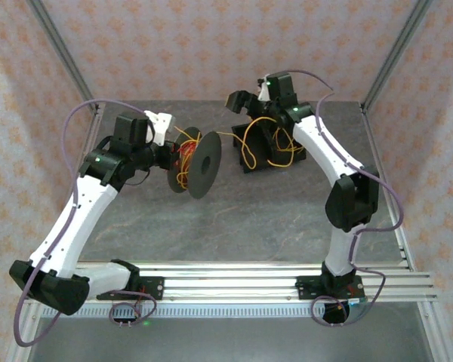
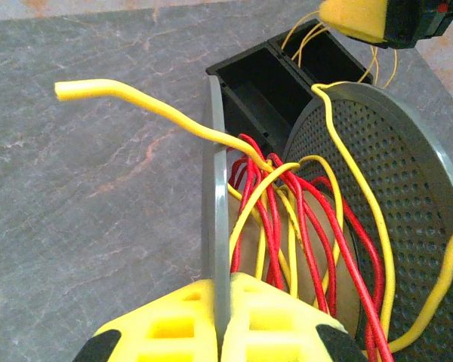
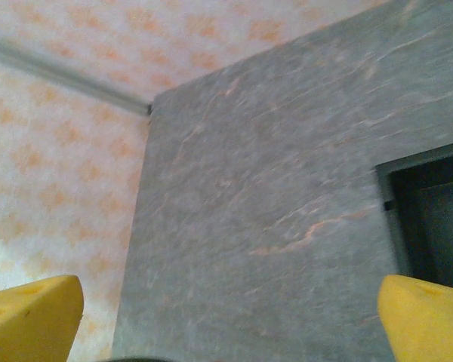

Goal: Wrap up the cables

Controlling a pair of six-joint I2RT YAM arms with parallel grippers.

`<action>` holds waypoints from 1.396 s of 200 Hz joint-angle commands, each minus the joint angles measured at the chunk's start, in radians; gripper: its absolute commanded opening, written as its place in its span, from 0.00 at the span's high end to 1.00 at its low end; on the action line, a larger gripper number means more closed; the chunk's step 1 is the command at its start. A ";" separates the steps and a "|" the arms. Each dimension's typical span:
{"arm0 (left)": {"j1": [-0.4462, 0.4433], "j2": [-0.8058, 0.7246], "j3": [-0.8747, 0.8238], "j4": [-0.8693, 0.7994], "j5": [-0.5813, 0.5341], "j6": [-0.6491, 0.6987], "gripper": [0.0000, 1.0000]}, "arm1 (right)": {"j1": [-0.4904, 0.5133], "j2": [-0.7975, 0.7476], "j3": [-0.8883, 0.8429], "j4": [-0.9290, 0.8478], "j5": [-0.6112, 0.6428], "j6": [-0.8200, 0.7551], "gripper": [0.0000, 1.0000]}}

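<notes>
Nearest the lens, left gripper (image 2: 220, 317), yellow fingers (image 2: 166, 332) pressed shut on the thin near flange of the dark grey spool (image 2: 392, 173). Beneath everything, grey marbled table (image 1: 272, 219). Beyond the spool, toward the far right, black open-topped box (image 1: 270, 154), loose yellow loops draped over it. Over the box's far left corner, right gripper (image 1: 245, 99), spread fully wide, holding nothing. Spool flanges upright, axis about level, running left to right across the table; possibly lifted clear of the surface, hard to judge. Between the flanges, the cables (image 2: 302, 226): thin red and yellow strands, loosely coiled and crossing. One bent yellow end (image 2: 83, 89) poking out leftward past the near flange.
</notes>
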 commanded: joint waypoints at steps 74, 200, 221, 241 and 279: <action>-0.004 -0.071 0.084 0.008 -0.055 -0.053 1.00 | -0.157 -0.423 -0.319 -0.054 -0.086 -0.160 0.09; -0.004 -0.042 0.125 -0.033 -0.095 -0.098 1.00 | -0.108 -0.974 -0.543 -0.121 0.047 -0.198 0.04; -0.005 -0.044 0.124 -0.036 -0.094 -0.097 1.00 | -0.108 -0.959 -0.487 -0.201 0.142 -0.205 0.04; -0.004 -0.048 0.118 -0.034 -0.093 -0.100 1.00 | -0.108 -0.938 -0.463 -0.207 0.082 -0.196 0.09; -0.004 -0.046 0.107 -0.031 -0.103 -0.095 1.00 | 0.033 -0.926 -0.513 0.056 -0.221 -0.063 0.24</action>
